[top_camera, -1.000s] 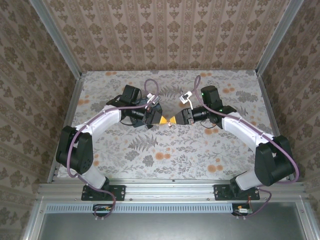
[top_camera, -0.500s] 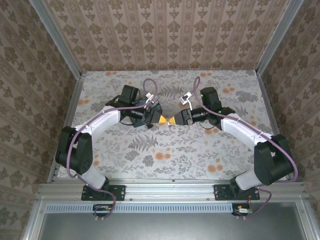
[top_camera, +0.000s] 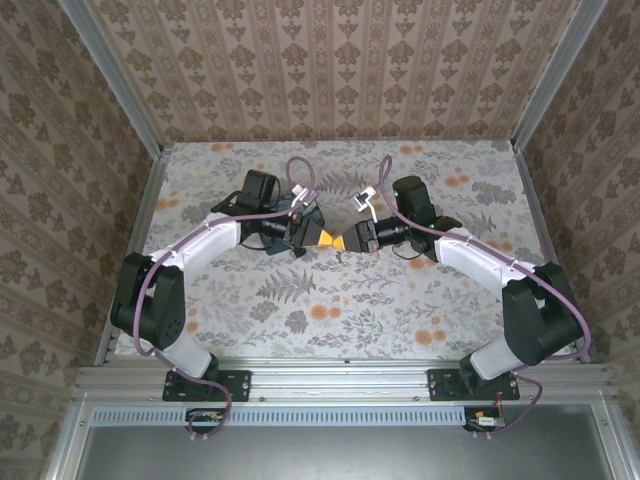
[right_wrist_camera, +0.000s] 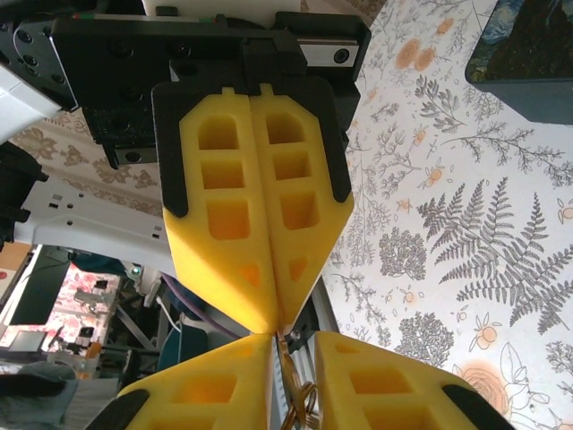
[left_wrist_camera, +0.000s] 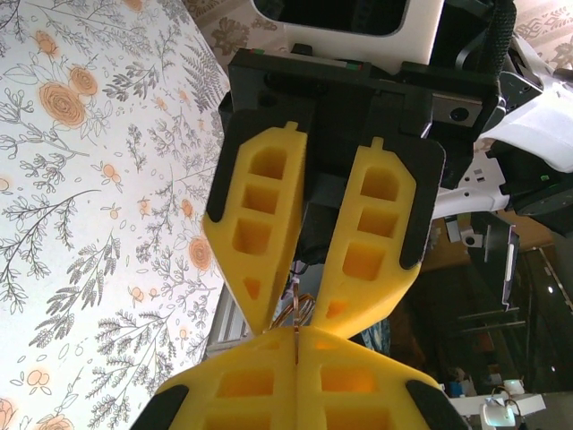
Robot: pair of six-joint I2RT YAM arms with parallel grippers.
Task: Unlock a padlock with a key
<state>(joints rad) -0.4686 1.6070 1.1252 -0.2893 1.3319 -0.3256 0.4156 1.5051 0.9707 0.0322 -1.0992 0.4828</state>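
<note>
Findings indicate a robotics laboratory test cell. In the top view, a table (top_camera: 400, 300) covered in floral-print sheeting is enclosed at 9, 12 and 3 o'clock by panels (top_camera: 330, 70) faced with damask-pattern paper. The panels are carried on bare aluminium posts (top_camera: 112, 80). At 6 o'clock, 2 robot arms (top_camera: 200, 245) are bolted to an aluminium rail (top_camera: 340, 382), and a slotted cable duct (top_camera: 340, 415) is fitted just below it. Outside the cell, a lit monitor (right_wrist_camera: 76, 291) is seen at 8 o'clock in the right wrist view. Dark stands and screens (left_wrist_camera: 499, 255) are seen at 4 o'clock in the left wrist view, too blurred to be identified further.
</note>
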